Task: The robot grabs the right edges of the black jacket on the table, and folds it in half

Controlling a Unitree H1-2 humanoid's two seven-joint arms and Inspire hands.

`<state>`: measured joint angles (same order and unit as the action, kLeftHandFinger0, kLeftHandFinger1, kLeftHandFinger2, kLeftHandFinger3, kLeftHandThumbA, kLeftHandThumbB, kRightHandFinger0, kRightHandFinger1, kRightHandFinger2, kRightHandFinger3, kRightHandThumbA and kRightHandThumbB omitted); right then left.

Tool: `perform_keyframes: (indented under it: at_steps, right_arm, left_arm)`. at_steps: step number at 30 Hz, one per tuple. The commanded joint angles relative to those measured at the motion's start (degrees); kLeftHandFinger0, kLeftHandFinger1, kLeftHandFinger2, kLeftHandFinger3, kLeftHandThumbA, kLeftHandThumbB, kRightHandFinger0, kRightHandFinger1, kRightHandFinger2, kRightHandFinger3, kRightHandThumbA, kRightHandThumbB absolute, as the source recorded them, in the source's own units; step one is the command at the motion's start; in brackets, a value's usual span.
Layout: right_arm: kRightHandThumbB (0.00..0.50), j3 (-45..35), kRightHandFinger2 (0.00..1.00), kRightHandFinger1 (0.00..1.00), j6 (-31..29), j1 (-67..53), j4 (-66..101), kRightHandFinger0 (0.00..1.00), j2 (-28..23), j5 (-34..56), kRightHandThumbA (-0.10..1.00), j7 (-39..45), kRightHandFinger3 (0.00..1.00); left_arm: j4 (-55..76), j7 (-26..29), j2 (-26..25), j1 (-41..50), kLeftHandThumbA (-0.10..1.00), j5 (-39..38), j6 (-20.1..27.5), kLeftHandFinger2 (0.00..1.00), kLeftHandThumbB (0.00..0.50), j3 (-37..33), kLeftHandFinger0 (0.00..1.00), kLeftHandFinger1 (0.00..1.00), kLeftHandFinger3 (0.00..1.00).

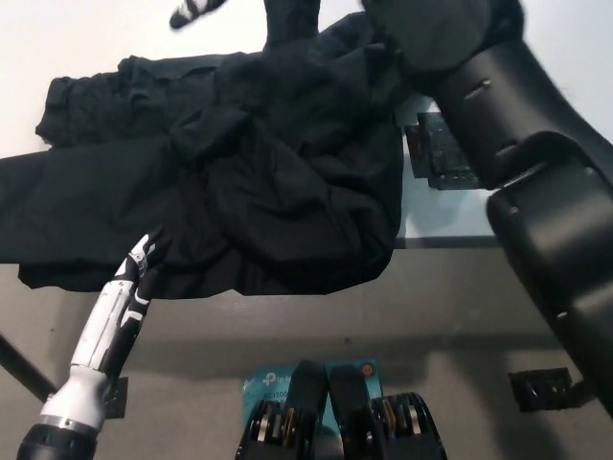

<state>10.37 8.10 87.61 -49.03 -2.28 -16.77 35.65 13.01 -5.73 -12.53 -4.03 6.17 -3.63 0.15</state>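
Most of the right hand (196, 11) is cropped above the jacket (239, 172)

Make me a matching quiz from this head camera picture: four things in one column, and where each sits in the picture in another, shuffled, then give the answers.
Things:
1. black jacket
2. left hand
3. right arm
4. black plate

Places:
A. flat on the table, just right of the jacket, partly under the arm
B. lower left, at the jacket's near edge
C. heaped across the middle
D. reaching from the right side up to the top

Pairs: 1-C, 2-B, 3-D, 4-A
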Motion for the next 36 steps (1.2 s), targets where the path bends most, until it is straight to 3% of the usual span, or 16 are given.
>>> perform_keyframes:
  at_steps: [1, 4, 5, 10, 15, 17, 18, 20, 22, 23, 25, 29, 33, 36]
  right_arm:
    - [0.453, -10.9, 1.0, 1.0, 12.7, -4.9, 44.5, 1.0, -15.3, 7.7, 1.0, 3.3, 1.0]
    - [0.412, -16.3, 1.0, 1.0, 17.0, -13.0, 59.7, 1.0, -20.4, 10.7, 1.0, 4.4, 1.0]
    - [0.395, -18.6, 1.0, 1.0, 18.0, -15.4, 63.5, 1.0, -21.2, 12.7, 1.0, 4.3, 1.0]
    - [0.421, -29.0, 1.0, 1.0, 18.8, -32.0, 82.2, 1.0, -24.3, 19.2, 1.0, 0.9, 1.0]
    - [0.406, -36.3, 1.0, 1.0, 18.8, -52.0, 96.9, 1.0, -21.3, 29.3, 1.0, -5.6, 1.0]
    - [0.37, -36.9, 1.0, 1.0, 11.7, -59.5, 99.1, 1.0, -17.9, 32.7, 1.0, -10.0, 1.0]
    - [0.371, -36.7, 1.0, 1.0, 10.7, -60.6, 99.4, 1.0, -17.6, 32.5, 1.0, -10.6, 1.0]
    - [0.422, -36.2, 1.0, 1.0, 7.8, -64.6, 100.5, 1.0, -16.7, 33.9, 1.0, -12.4, 1.0]
    - [0.388, -35.2, 1.0, 1.0, 3.4, -66.1, 99.5, 1.0, -15.9, 35.5, 1.0, -13.2, 1.0]
    - [0.409, -34.7, 1.0, 1.0, 1.2, -66.3, 98.7, 1.0, -15.8, 36.3, 1.0, -13.2, 1.0]
    - [0.426, -34.3, 1.0, 1.0, 1.4, -66.9, 99.4, 1.0, -15.4, 37.8, 1.0, -14.4, 1.0]
    - [0.391, -35.1, 1.0, 1.0, 0.0, -68.0, 99.9, 1.0, -15.4, 37.0, 1.0, -15.7, 1.0]
    - [0.438, -34.2, 1.0, 1.0, 0.3, -69.6, 99.5, 1.0, -13.3, 39.3, 1.0, -16.4, 1.0]
    - [0.438, -33.8, 1.0, 1.0, 0.4, -70.1, 99.7, 1.0, -12.6, 39.3, 1.0, -16.5, 1.0]
  left_arm:
    - [0.8, -0.6, -1.6, -2.3, 1.0, -0.6, 0.9, 1.0, 0.166, 0.8, 1.0, 1.0, 1.0]
    - [0.2, -0.3, -1.5, -2.3, 1.0, -0.6, 1.5, 1.0, 0.16, 1.0, 1.0, 1.0, 1.0]
    - [0.1, -0.3, -1.4, -2.0, 1.0, -0.8, 1.4, 1.0, 0.18, 1.0, 1.0, 1.0, 1.0]
    - [-1.6, 0.2, -0.8, -1.0, 1.0, -0.5, 3.0, 1.0, 0.2, 0.8, 1.0, 1.0, 1.0]
    - [-1.8, 0.5, -1.0, 0.7, 1.0, -0.3, 3.2, 1.0, 0.208, 1.2, 1.0, 1.0, 1.0]
    - [-2.0, 0.5, -1.1, 1.0, 1.0, -0.3, 3.2, 1.0, 0.206, 1.2, 1.0, 1.0, 1.0]
    - [-2.2, 0.6, -0.9, 0.9, 1.0, -0.3, 3.3, 1.0, 0.209, 1.3, 1.0, 1.0, 1.0]
    - [-2.7, 0.6, -0.7, 0.6, 1.0, -0.3, 3.3, 1.0, 0.21, 1.2, 1.0, 1.0, 1.0]
    - [-3.5, 0.8, -0.8, -0.7, 1.0, -0.4, 3.5, 1.0, 0.21, 1.3, 1.0, 1.0, 1.0]
    - [-3.5, 0.7, -0.9, -1.0, 1.0, -0.4, 3.3, 1.0, 0.208, 1.4, 1.0, 1.0, 1.0]
    - [-3.3, 0.7, -1.0, -1.2, 1.0, -0.8, 2.9, 1.0, 0.204, 1.8, 1.0, 1.0, 1.0]
    - [-3.3, 0.7, -1.1, -2.0, 1.0, -0.5, 3.1, 1.0, 0.189, 1.6, 1.0, 1.0, 1.0]
    - [-3.2, 0.6, -1.1, -2.1, 1.0, -0.4, 3.2, 1.0, 0.195, 1.6, 1.0, 1.0, 1.0]
    - [-3.1, 0.5, -1.2, -2.1, 1.0, -0.5, 3.1, 1.0, 0.198, 1.6, 1.0, 1.0, 1.0]
